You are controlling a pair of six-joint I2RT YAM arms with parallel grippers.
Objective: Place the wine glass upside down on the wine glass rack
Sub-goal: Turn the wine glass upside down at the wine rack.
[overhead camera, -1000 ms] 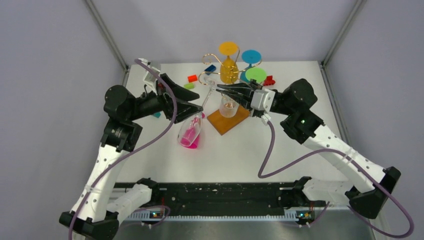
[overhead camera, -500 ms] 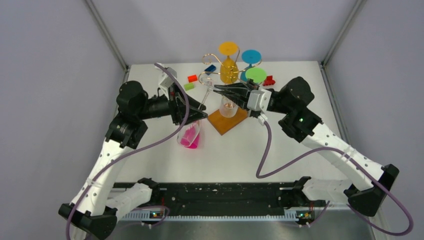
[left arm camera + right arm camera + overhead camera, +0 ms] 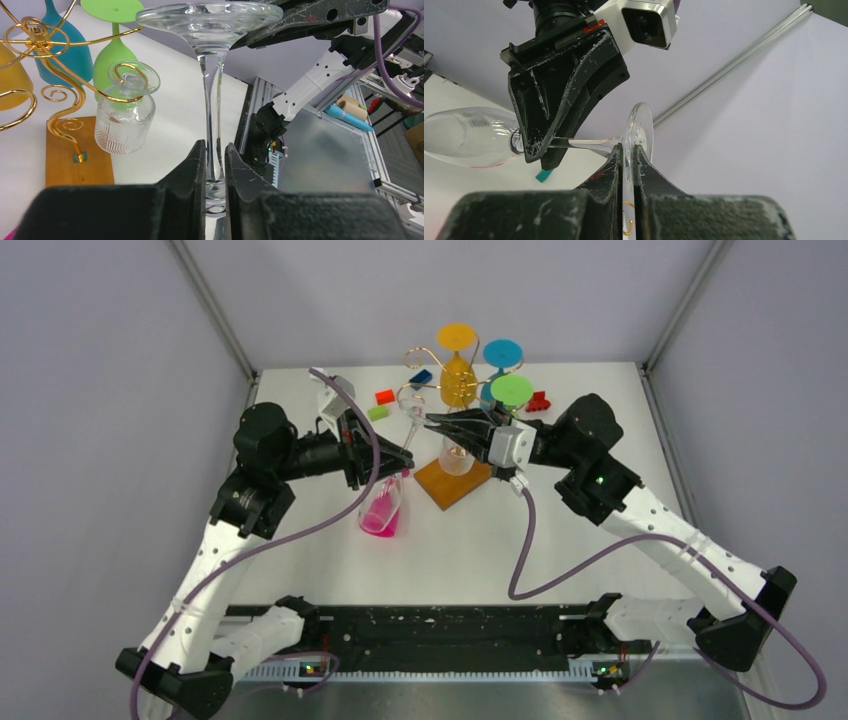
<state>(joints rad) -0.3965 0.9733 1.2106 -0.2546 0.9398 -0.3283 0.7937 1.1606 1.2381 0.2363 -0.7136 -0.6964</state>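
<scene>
The clear wine glass [image 3: 381, 510] hangs tilted over the table, bowl down and to the left, foot up by the rack. My left gripper [image 3: 403, 455] is shut on its stem [image 3: 212, 100] just above the bowl. My right gripper [image 3: 432, 423] is shut on the edge of the round foot [image 3: 640, 130]. The wine glass rack [image 3: 455, 482] stands just behind, gold spiral arms [image 3: 45, 55] over its orange-brown base [image 3: 75, 160]. In the right wrist view the bowl [image 3: 464, 137] lies left of the left fingers [image 3: 536, 145].
Yellow [image 3: 458, 375], blue [image 3: 500, 353] and green [image 3: 511, 390] glasses hang upside down on the rack, and a small clear ribbed glass [image 3: 122, 120] hangs over its base. Small coloured blocks [image 3: 385, 397] lie on the table behind the rack.
My left arm swung in toward the glass and its jaws closed from wide open onto the stem. The right gripper edged slightly left, still gripping the foot.
</scene>
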